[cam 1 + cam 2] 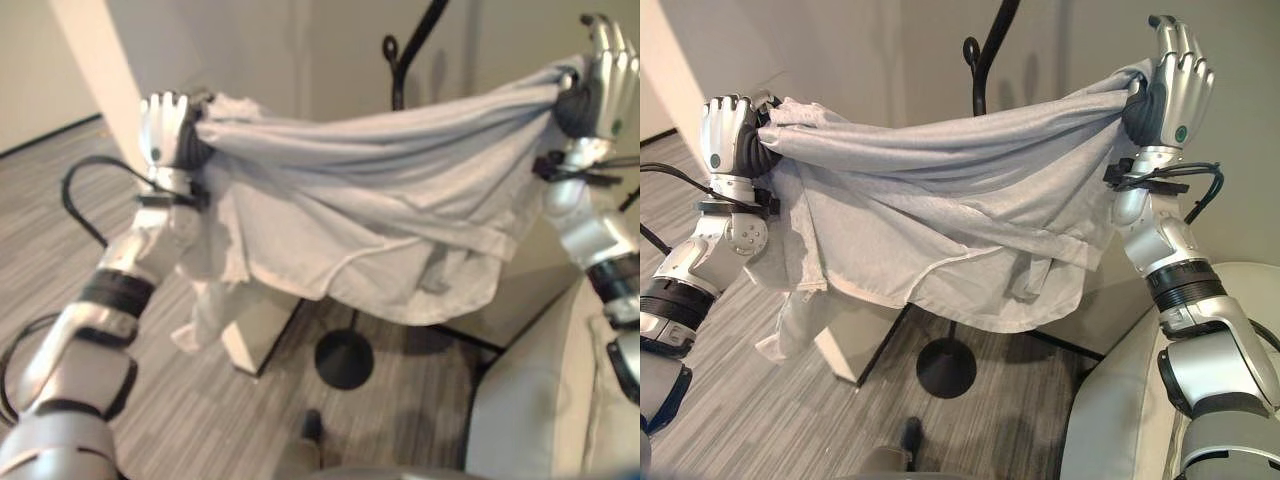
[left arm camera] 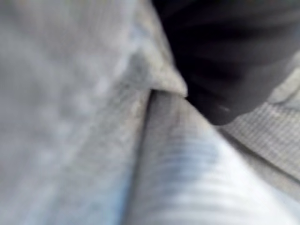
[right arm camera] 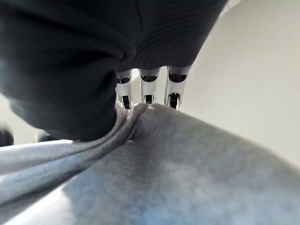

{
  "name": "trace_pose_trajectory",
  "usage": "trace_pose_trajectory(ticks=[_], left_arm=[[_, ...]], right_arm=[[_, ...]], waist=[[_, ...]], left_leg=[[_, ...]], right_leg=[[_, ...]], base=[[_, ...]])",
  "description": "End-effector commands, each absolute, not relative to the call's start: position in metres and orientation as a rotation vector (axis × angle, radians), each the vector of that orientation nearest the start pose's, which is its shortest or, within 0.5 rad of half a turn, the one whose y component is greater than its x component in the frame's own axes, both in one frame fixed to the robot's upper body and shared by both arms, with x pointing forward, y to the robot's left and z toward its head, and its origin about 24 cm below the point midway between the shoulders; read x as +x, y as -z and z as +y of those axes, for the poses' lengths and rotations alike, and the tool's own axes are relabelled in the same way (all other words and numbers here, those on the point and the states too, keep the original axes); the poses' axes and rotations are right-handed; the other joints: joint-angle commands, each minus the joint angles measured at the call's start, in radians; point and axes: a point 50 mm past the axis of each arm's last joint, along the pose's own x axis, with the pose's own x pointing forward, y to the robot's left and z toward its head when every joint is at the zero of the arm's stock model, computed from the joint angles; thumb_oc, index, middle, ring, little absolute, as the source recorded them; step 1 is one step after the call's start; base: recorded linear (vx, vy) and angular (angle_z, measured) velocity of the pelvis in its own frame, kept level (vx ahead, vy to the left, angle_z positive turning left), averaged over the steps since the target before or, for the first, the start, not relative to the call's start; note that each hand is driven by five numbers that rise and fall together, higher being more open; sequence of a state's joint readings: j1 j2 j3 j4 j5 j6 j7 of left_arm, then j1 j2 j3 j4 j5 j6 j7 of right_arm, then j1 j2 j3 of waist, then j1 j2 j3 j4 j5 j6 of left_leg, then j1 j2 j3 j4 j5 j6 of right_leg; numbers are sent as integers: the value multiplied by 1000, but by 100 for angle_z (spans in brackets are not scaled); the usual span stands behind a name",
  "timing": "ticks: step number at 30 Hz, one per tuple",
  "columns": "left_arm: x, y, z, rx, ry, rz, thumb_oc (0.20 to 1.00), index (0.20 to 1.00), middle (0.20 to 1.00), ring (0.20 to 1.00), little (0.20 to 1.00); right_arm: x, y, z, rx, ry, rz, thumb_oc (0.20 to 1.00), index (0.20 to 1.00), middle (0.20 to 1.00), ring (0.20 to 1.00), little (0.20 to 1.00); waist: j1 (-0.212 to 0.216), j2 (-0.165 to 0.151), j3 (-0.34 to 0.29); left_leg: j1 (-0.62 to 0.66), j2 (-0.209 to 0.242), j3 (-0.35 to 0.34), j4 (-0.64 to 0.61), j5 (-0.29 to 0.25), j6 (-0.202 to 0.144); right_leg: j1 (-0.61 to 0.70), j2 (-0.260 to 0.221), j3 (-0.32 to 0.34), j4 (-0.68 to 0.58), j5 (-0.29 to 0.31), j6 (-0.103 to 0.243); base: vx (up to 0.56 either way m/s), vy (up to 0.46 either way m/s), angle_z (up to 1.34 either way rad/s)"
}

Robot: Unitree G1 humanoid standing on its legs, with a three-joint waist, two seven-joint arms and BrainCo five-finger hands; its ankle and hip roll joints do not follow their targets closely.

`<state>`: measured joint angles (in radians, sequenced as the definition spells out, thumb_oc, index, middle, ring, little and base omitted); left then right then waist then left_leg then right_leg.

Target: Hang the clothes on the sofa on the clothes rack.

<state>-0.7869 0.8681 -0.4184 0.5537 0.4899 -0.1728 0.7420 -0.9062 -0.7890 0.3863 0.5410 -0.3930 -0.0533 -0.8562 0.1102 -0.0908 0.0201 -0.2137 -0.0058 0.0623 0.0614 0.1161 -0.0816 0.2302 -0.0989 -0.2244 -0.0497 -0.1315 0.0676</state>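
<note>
Grey striped carpet floor [image 1: 790, 420] and plain pale walls lie behind the scene. Left robot hand [image 1: 168, 128] is clamped on one bunched end of a soft light-grey garment [image 1: 940, 210], and right robot hand [image 1: 1170, 85] grips the other end, its fingers curled round the cloth. Between them the knit fabric hangs stretched in long folds. Behind it stands a thin black clothes rack [image 1: 985, 60], mostly hidden; its round base [image 1: 946, 368] shows below. A pale sofa [image 1: 1110, 420] is cut off at the lower right.
</note>
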Motion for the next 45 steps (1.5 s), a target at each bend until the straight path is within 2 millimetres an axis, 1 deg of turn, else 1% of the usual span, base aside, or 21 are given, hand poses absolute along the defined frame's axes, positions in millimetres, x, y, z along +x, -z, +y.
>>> trace_pose_trajectory(ticks=[1,9,12,16,18,19,20,21,22,24,27,30,31,32,33,34,36,37,38,41,45], left_arm=[[348,-260,279,1225,-683,-765,200,200,200,200,200],[353,-274,298,1256,-755,-692,200,200,200,200,200],[354,-282,305,1274,-786,-671,200,200,200,200,200],[357,-285,312,1296,-812,-622,200,200,200,200,200],[361,-275,318,1299,-814,-542,200,200,200,200,200],[362,-263,318,1272,-800,-509,200,200,200,200,200],[362,-257,319,1264,-791,-491,200,200,200,200,200],[360,-238,322,1258,-763,-442,200,200,200,200,200],[358,-229,325,1259,-757,-418,200,200,200,200,200],[353,-195,323,1211,-718,-355,200,200,200,200,200],[341,-133,309,1095,-634,-252,200,200,200,200,200],[331,-87,283,912,-567,-183,200,200,200,200,200],[326,-67,264,782,-532,-150,200,200,200,200,200],[326,-66,264,782,-532,-149,200,200,200,200,200],[322,-56,253,717,-510,-137,200,200,200,200,200],[319,-46,232,593,-478,-132,200,200,200,200,200],[315,-41,213,380,-501,-123,200,200,200,200,200],[311,-38,201,164,-517,-109,787,787,787,787,787],[311,-38,201,164,-517,-108,1000,1000,1000,1000,1000],[300,-34,190,-90,-514,-96,1000,1000,1000,1000,1000],[290,-22,198,-153,-556,-49,1000,1000,1000,1000,1000]], right_arm=[[362,-285,-248,-1100,806,-835,200,200,200,200,200],[371,-285,-264,-1164,837,-723,200,200,200,200,200],[372,-281,-282,-1200,866,-635,200,200,200,200,200],[375,-269,-292,-1213,857,-546,200,200,200,200,200],[381,-255,-284,-1230,784,-504,200,200,200,200,200],[384,-243,-273,-1237,726,-495,200,200,200,200,200],[385,-240,-265,-1240,692,-506,200,200,200,200,200],[386,-228,-254,-1246,630,-512,200,200,200,200,200],[385,-224,-251,-1260,603,-513,200,200,200,200,200],[382,-196,-234,-1256,514,-505,200,200,200,200,200],[372,-149,-231,-1253,439,-406,200,200,200,200,200],[362,-106,-220,-1214,371,-305,200,200,200,200,200],[355,-83,-210,-1171,336,-247,200,200,200,200,200],[355,-82,-210,-1172,335,-247,200,200,200,200,200],[350,-68,-202,-1145,311,-213,200,200,200,200,200],[342,-46,-190,-1080,283,-152,200,200,200,200,200],[334,-30,-168,-988,247,-119,200,200,200,200,200],[327,-19,-150,-927,198,-98,200,200,200,200,200],[327,-19,-150,-927,198,-98,200,200,200,200,200],[312,-11,-114,-810,87,-111,200,200,200,200,200],[303,-9,-99,-733,24,-115,200,200,200,200,200]], waist=[[45,5,-72],[28,2,-102],[22,5,-109],[16,8,-112],[3,14,-114],[-5,12,-107],[-9,14,-107],[-15,13,-101],[-17,16,-104],[-22,15,-97],[-19,4,-82],[-8,-9,-70],[-1,-13,-64],[-1,-13,-67],[2,-17,-61],[7,-19,-58],[10,-22,-53],[12,-21,-49],[12,-19,-52],[15,-16,-48],[16,-13,-51]], left_leg=[[28,16,11,-58,36,37],[67,-8,57,-98,16,60],[81,-16,68,-115,9,64],[91,-24,72,-128,8,67],[98,-28,79,-134,-2,73],[104,-31,83,-134,-8,75],[102,-29,83,-136,-7,77],[107,-32,89,-136,-14,79],[104,-30,90,-138,-13,81],[108,-33,93,-138,-20,86],[112,-39,93,-136,-30,92],[110,-41,89,-135,-32,96],[104,-39,88,-136,-27,97],[103,-38,88,-136,-27,97],[105,-41,87,-134,-29,98],[99,-38,83,-135,-24,99],[98,-40,80,-134,-23,100],[96,-39,76,-134,-20,100],[92,-36,76,-135,-17,100],[96,-33,75,-134,-14,98],[103,-30,73,-134,-15,96]], right_leg=[[-5,40,-2,51,-8,13],[-22,16,-4,66,10,45],[-25,11,-8,62,19,56],[-28,5,-8,59,38,67],[-36,3,-5,56,38,70],[-37,-2,-5,61,35,72],[-42,0,0,61,38,71],[-46,-5,3,67,40,73],[-52,-4,5,67,44,72],[-53,-8,5,73,42,71],[-51,-12,2,81,35,71],[-56,-11,-2,86,30,68],[-62,-8,-3,84,32,66],[-63,-7,-3,84,32,65],[-60,-8,-5,86,26,65],[-65,-3,-7,83,24,62],[-66,-1,-11,85,14,57],[-66,3,-11,84,10,53],[-69,5,-11,82,13,52],[-64,10,-13,76,9,45],[-56,11,-13,71,6,41]], base=[[272,139,-42],[144,91,-9],[91,76,-6],[49,56,-9],[69,105,-4],[30,67,-3],[31,75,-8],[2,51,-10],[21,65,-12],[10,53,-9],[4,41,-5],[2,5,-1],[-29,-2,3],[-18,-3,4],[0,0,0],[0,0,0],[-46,-22,5],[-51,-18,9],[-42,-19,6],[-25,-14,-1],[0,0,0]])
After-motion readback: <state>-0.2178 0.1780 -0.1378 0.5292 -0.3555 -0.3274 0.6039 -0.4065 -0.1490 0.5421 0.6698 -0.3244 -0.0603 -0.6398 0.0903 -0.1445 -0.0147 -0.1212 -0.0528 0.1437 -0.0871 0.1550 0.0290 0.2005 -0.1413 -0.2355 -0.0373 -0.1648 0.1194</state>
